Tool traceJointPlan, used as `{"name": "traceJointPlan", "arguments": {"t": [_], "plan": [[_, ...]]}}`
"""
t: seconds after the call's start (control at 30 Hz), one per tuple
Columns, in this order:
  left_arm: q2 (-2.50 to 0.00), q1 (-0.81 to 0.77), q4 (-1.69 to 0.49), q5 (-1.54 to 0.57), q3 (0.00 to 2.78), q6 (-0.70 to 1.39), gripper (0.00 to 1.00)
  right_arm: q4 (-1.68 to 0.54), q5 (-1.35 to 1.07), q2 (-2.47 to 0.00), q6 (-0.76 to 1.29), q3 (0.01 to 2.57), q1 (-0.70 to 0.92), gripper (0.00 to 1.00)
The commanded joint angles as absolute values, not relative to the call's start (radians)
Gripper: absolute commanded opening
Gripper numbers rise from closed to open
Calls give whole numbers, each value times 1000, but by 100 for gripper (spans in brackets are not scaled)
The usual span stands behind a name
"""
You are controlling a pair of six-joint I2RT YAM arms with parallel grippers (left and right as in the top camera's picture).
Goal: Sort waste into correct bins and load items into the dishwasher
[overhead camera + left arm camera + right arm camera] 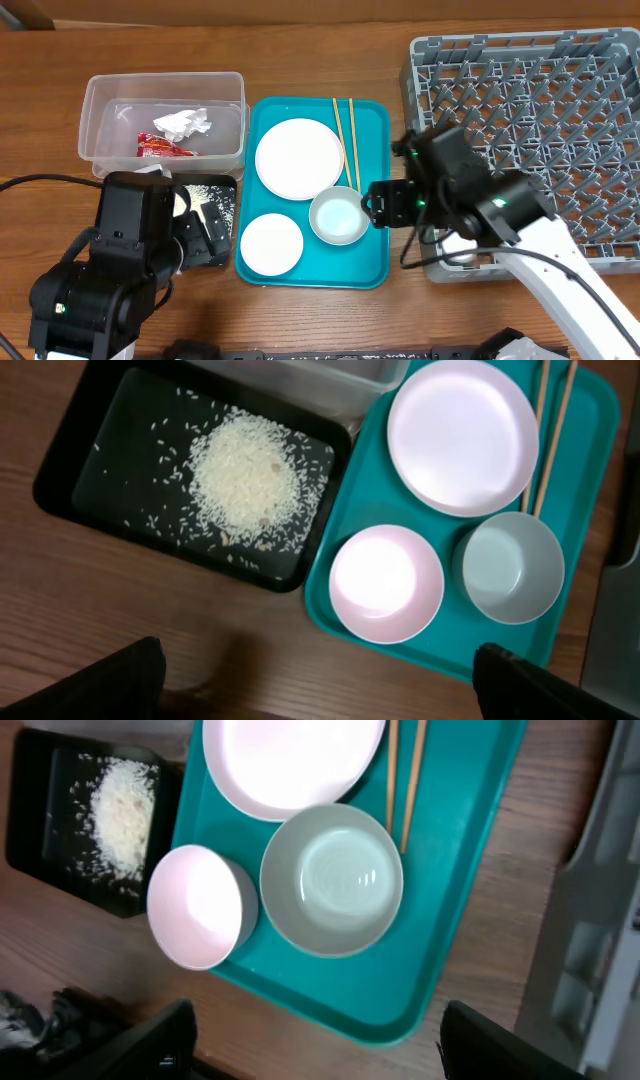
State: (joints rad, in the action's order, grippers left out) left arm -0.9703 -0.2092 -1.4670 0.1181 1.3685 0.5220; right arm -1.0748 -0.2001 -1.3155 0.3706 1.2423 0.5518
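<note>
The pale green bowl (332, 880) sits on the teal tray (470, 870), in its right half, just beside the big white plate (290, 760). A white bowl (198, 905) and two chopsticks (346, 130) are on the tray too. The right gripper (375, 205) hangs at the tray's right edge, fingers wide and holding nothing. The left gripper (320, 688), left of the tray, is wide and holds nothing too. Left of the tray are the black tray (70, 470) with rice (245, 480) and the clear tub (100, 105). The grey rack (530, 110) is on the tray's right.
</note>
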Motion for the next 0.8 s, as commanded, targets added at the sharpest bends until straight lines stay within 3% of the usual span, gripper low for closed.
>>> {"name": "traceJointPlan", "arguments": {"t": [0.0, 0.2, 0.6, 0.77], "plan": [[-974, -203, -1477, 139, 1381, 520, 99, -1041, -158, -1377, 370, 1242, 585, 80], [-974, -203, -1481, 139, 1381, 520, 100, -1028, -158, -1517, 397, 1242, 607, 73], [-975, -203, -1481, 138, 1381, 520, 100, -1018, -158, -1520, 398, 1244, 607, 72], [-975, -203, -1481, 138, 1381, 520, 100, -945, 7, -1362, 416, 1245, 605, 80]]}}
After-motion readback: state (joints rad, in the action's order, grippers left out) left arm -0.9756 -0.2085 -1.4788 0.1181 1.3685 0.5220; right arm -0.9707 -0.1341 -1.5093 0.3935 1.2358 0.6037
